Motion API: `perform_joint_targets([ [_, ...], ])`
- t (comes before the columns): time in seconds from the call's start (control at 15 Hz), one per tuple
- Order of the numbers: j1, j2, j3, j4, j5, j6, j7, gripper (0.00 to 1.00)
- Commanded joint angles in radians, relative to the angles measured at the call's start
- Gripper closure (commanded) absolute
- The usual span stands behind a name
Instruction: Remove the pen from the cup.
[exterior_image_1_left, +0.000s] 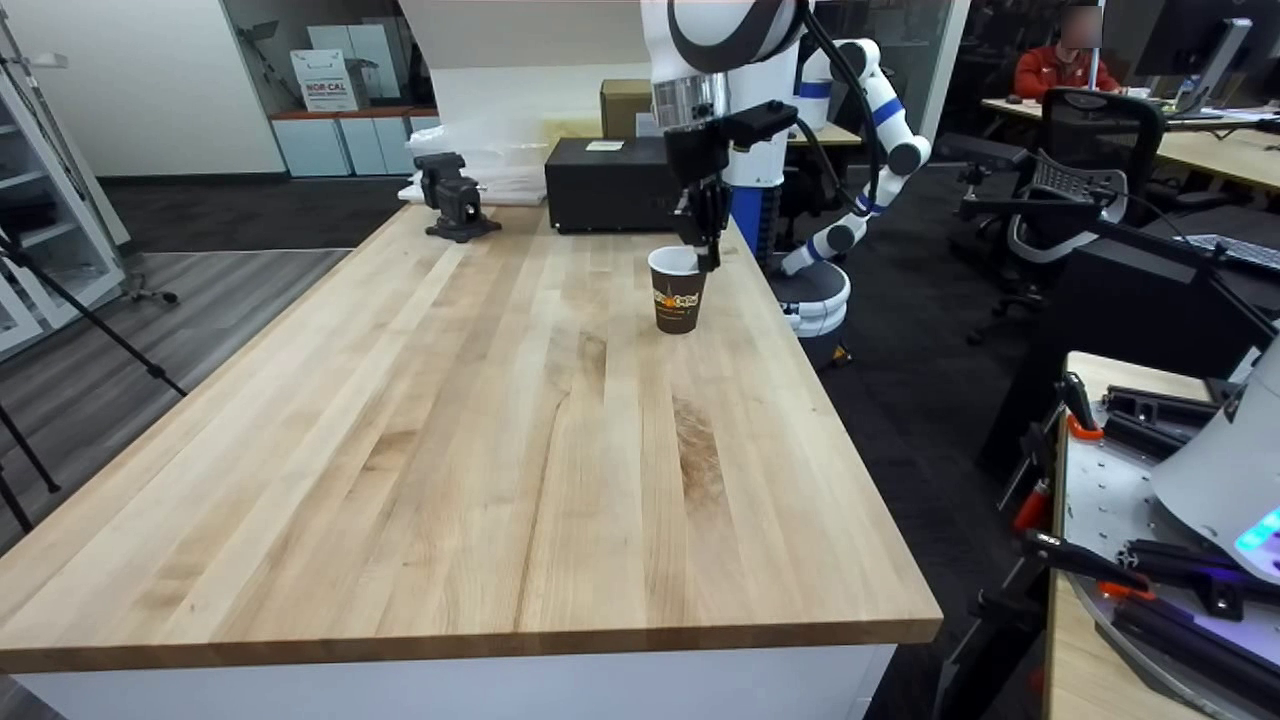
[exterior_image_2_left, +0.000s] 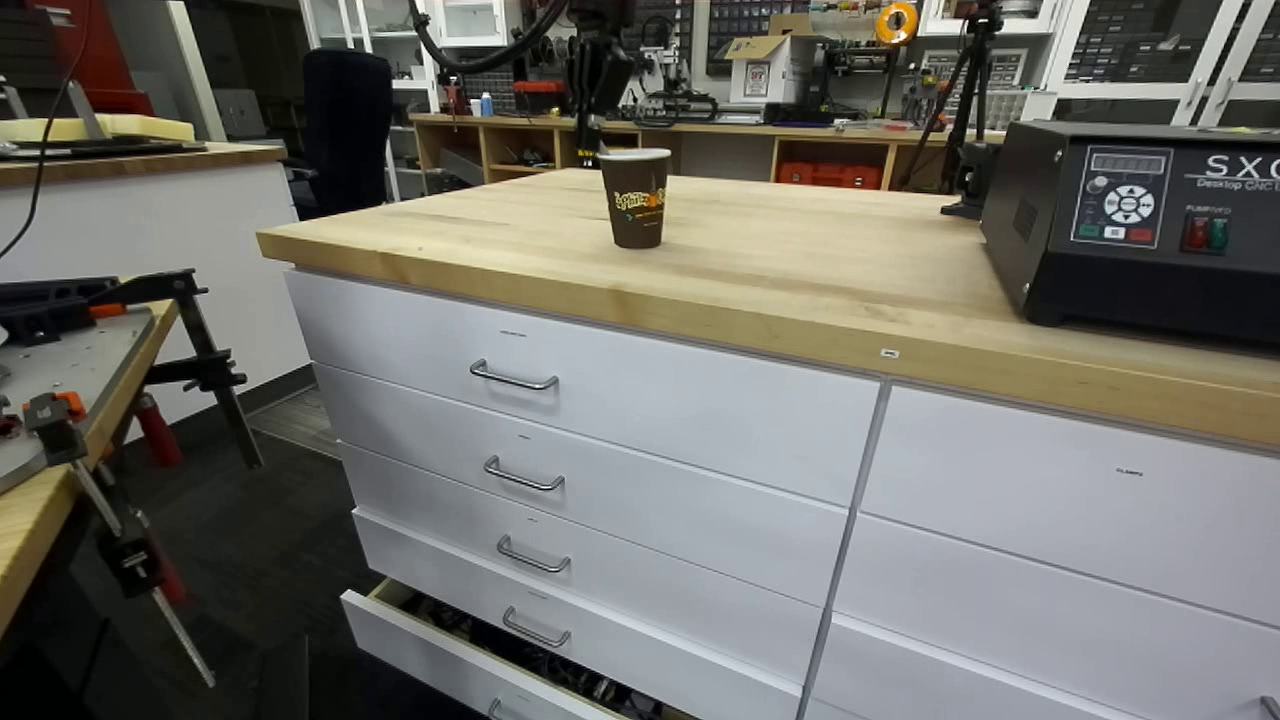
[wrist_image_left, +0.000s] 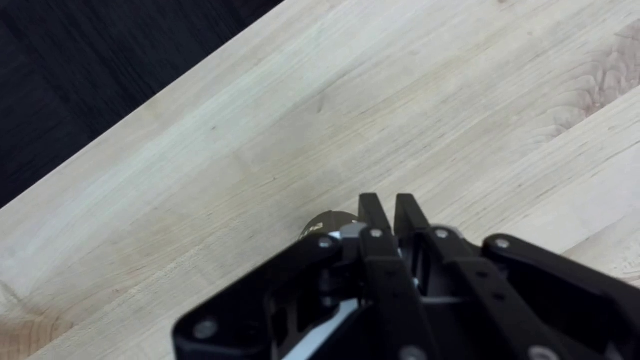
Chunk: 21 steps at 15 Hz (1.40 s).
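Cabinets (exterior_image_1_left: 345, 148) stand left, beyond the wooden tabletop (exterior_image_1_left: 400, 520); on it we see the upright cup (exterior_image_1_left: 678, 298), then the gripper (wrist_image_left: 387, 197) by its rim, fingers (wrist_image_left: 372, 210) narrowly parted. They grasp something, but we cannot make out the pen. Rightward, a chair (exterior_image_1_left: 1105, 135).

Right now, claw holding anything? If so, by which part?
Yes, but can't tell by which part: the claw shows a narrow gap, nothing visible between its tips, and the space behind them is partly hidden.
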Motion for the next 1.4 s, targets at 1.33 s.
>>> perform_joint_targets([
  [1.33,0.084,-0.281,0.136,-0.011,0.047,-0.23,-0.164,0.95],
])
